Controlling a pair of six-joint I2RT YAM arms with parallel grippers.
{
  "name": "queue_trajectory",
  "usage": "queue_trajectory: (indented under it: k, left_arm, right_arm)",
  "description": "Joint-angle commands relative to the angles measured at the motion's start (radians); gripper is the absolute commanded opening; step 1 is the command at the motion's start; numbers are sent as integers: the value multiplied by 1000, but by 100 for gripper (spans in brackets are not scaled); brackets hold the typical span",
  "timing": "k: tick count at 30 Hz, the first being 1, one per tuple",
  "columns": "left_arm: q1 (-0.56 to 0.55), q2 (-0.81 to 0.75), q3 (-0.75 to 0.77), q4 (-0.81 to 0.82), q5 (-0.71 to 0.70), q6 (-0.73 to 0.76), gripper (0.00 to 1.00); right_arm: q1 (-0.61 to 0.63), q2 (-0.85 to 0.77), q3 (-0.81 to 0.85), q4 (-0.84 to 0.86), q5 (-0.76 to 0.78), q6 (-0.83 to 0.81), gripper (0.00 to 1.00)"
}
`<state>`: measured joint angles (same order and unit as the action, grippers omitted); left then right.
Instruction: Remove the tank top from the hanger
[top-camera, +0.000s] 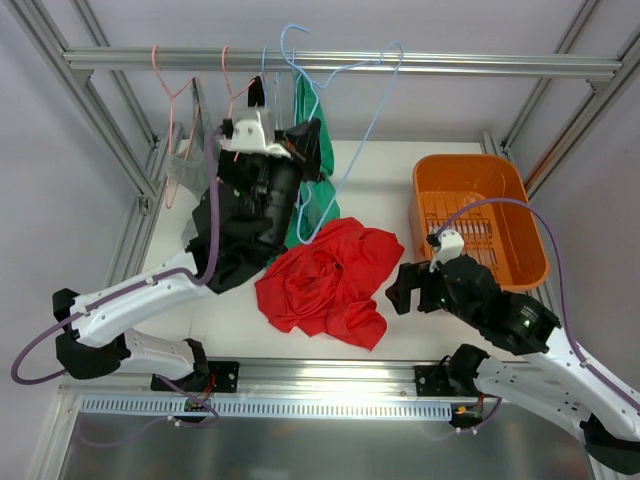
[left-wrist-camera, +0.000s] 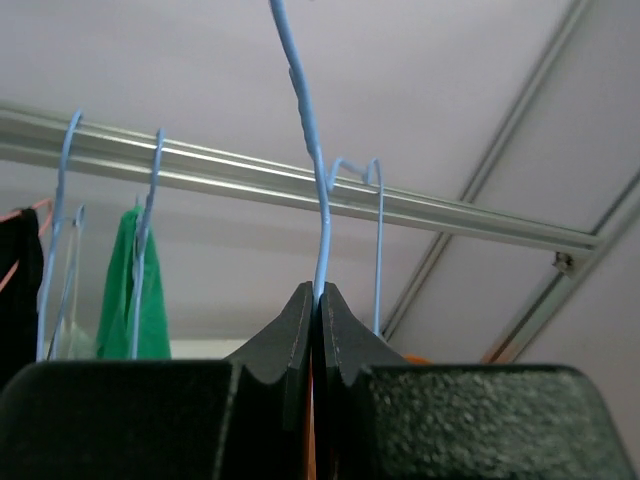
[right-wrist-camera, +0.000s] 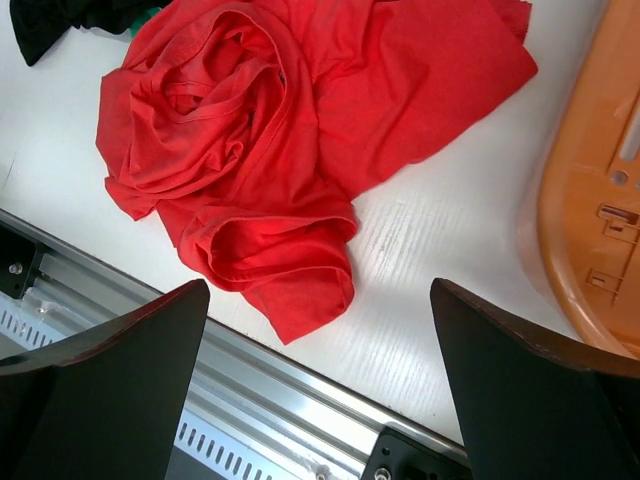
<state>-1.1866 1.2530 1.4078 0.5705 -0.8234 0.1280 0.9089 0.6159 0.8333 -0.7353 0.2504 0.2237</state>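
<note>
Your red tank top (top-camera: 325, 280) lies crumpled near the worktop's (top-camera: 385, 190) front edge; left jaws pinch the blue hanger (left-wrist-camera: 326, 225), right jaws gape empty.

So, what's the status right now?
Left gripper shut on blue hanger. Right gripper open over table. Red tank top crumpled on table. Green garment hangs beside hanger.

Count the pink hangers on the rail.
2. One pink hanger hooks over the rail near its left end; the second pink hanger hooks on just right of it. More may be hidden behind the hanging garments.
</note>
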Motion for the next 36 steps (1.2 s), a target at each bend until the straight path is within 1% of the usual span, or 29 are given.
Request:
queue_trajectory:
  k: [1, 3, 4, 7, 9, 12, 14, 15, 17, 18, 19, 22, 24, 25, 28, 30, 31, 36]
  left_arm:
    - [33, 87, 192, -406, -86, -222, 0]
    - [32, 112, 274, -505, -102, -252, 0]
    - [31, 114, 279, -518, -92, -260, 0]
    - [13, 94, 261, -546, -88, -257, 0]
    - [-16, 76, 232, -555, -68, -226, 0]
    - [-53, 49, 234, -626, -54, -183, 0]
    - [-71, 49, 232, -646, -77, -142, 0]
    - [-70, 57, 241, -649, -124, -128, 0]
    - [-53, 109, 264, -652, -154, -49, 0]
    - [-45, 127, 287, -653, -167, -38, 0]
    - [-32, 155, 296, -653, -142, -37, 0]
    - [48, 195, 333, -658, -21, -76, 0]
    - [119, 239, 380, -661, 16, -111, 0]
    - [140, 253, 401, -661, 80, -117, 0]
    - [221, 313, 468, -659, 153, -191, 0]
    - [261, 344, 519, -656, 168, -217, 0]
    - [269, 370, 533, -652, 176, -223, 0]
    - [288, 391, 551, -612, 216, -237, 0]
  right_arm:
    - [-4, -31, 75, -58, 50, -6, 99]
    - [-5, -36, 87, -84, 52, -7, 99]
    - [-4, -41, 90, -88, 53, -6, 99]
    - [-5, -61, 92, -99, 62, -9, 99]
    - [-5, -65, 92, -105, 69, -12, 99]
    - [-4, -53, 96, -107, 73, -23, 100]
    - [-4, -36, 99, -110, 82, -30, 99]
    - [-4, -31, 105, -107, 87, -30, 99]
    - [-4, -27, 112, -108, 93, -35, 99]
    - [-4, -27, 122, -108, 101, -37, 99]
    - [-4, -25, 128, -108, 102, -37, 99]
    - [-4, -25, 148, -108, 104, -44, 99]
    - [-4, -25, 156, -108, 110, -44, 99]
    - [-4, -25, 158, -108, 113, -46, 99]
    - [-4, -22, 162, -107, 121, -50, 100]
    - [-4, -21, 164, -107, 122, -50, 100]
    - [-4, -21, 161, -105, 119, -52, 99]
    - [-4, -16, 152, -104, 119, -55, 99]
